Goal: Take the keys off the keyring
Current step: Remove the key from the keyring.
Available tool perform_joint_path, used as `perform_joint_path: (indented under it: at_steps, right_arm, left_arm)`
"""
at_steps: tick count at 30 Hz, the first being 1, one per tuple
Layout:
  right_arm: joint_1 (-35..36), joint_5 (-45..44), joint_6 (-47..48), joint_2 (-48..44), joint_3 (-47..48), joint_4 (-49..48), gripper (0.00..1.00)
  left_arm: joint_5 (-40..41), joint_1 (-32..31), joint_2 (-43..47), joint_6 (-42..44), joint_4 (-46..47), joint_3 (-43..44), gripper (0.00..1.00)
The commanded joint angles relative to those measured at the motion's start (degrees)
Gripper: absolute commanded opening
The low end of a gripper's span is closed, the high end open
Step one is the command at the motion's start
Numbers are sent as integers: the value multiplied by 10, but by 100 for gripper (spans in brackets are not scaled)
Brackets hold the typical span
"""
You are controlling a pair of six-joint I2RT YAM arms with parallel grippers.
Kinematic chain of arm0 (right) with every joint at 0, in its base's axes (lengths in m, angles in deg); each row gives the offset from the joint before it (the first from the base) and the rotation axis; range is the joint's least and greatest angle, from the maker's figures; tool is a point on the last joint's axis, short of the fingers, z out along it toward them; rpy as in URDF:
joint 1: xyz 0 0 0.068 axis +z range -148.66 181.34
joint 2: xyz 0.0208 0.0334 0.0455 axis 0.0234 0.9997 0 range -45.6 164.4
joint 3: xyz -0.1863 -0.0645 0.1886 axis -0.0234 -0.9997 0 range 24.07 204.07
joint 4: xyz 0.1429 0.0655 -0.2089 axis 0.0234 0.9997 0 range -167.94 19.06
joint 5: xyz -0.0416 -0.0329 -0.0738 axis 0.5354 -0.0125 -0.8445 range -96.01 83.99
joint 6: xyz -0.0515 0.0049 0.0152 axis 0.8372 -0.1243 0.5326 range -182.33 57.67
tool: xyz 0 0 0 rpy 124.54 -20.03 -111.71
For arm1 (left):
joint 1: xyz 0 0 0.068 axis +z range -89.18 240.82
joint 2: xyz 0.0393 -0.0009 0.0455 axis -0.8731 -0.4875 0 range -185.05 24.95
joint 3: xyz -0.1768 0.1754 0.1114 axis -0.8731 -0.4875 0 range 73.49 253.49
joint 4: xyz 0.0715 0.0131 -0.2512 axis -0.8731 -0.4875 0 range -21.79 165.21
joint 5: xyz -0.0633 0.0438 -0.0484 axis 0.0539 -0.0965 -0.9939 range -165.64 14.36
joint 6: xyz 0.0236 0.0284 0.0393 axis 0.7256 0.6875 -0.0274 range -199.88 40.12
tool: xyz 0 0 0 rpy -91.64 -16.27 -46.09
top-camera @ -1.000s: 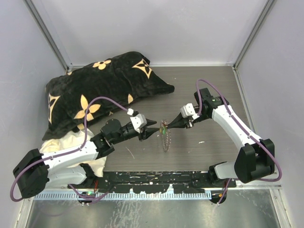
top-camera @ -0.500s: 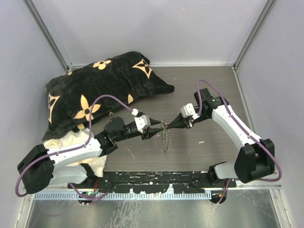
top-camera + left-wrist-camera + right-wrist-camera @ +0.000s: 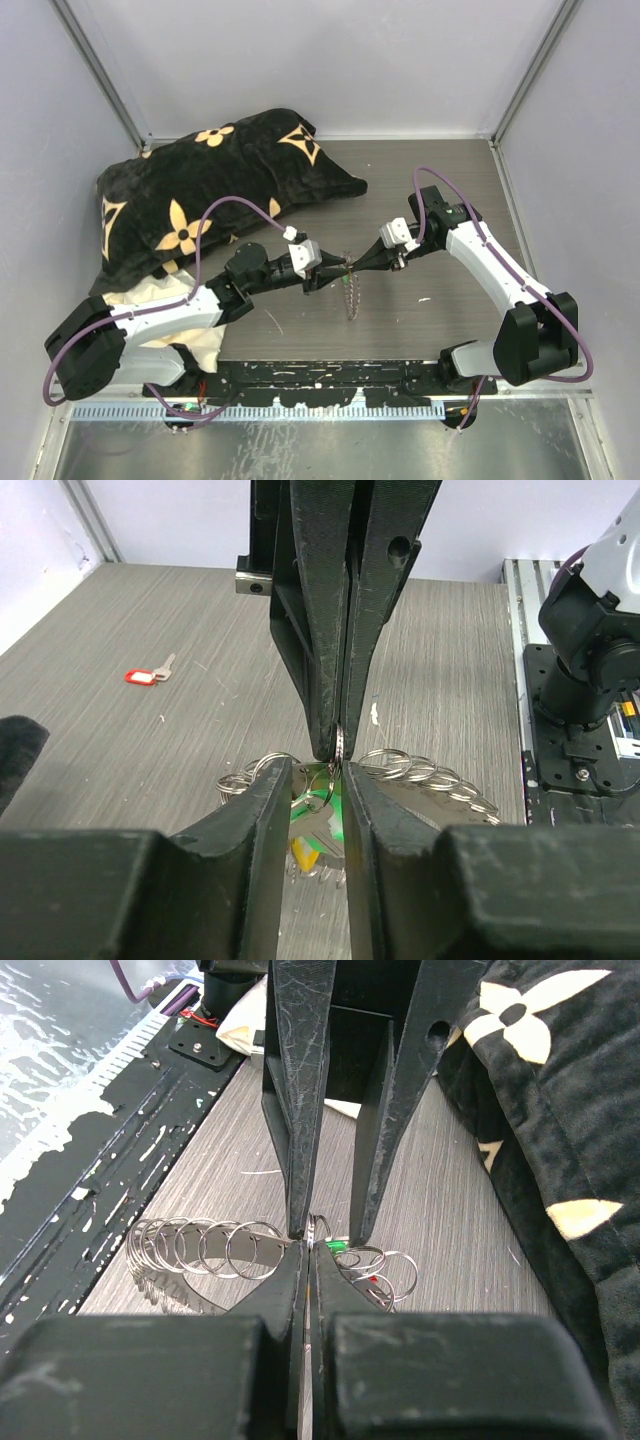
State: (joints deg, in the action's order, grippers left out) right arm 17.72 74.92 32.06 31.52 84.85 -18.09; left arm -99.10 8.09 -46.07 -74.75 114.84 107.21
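Note:
The keyring [image 3: 349, 297], a silvery wire coil, hangs from my right gripper [image 3: 352, 265], which is shut on one of its loops. The right wrist view shows the coil [image 3: 200, 1248] spreading left of the right gripper [image 3: 310, 1250]. My left gripper [image 3: 337, 271] faces it tip to tip. Seen from the left wrist, the left gripper [image 3: 318, 770] has its jaws a little apart, and a green-headed key [image 3: 325, 815] and a yellow tag [image 3: 305, 852] hang in the gap. A red-headed key [image 3: 148, 676] lies loose on the table.
A black pillow with gold flowers [image 3: 220, 180] fills the back left. Under the left arm lies a cream cloth [image 3: 150, 300]. The black mounting rail [image 3: 330, 375] runs along the near edge. Grey walls close in the sides.
My left gripper has moved right, up to the keyring, and its jaws have narrowed around the green key. The right gripper has held still on the ring.

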Motion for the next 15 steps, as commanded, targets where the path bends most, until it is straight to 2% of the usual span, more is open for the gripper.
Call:
perform_joint_path:
  at_steps: [1, 5, 10, 15]
  right_arm:
    - [3, 42, 8, -15, 5, 0, 1]
    - [2, 42, 8, -15, 5, -1, 1]
    - [3, 42, 8, -16, 4, 0, 1]
    - [3, 39, 8, -17, 4, 0, 2]
  left_arm:
    - [-14, 2, -2, -8, 38, 30, 25]
    - [-15, 2, -3, -7, 29, 34, 20]
    - [-16, 2, -3, 0, -3, 43, 0]
    - [-4, 2, 14, 23, -72, 55, 0]
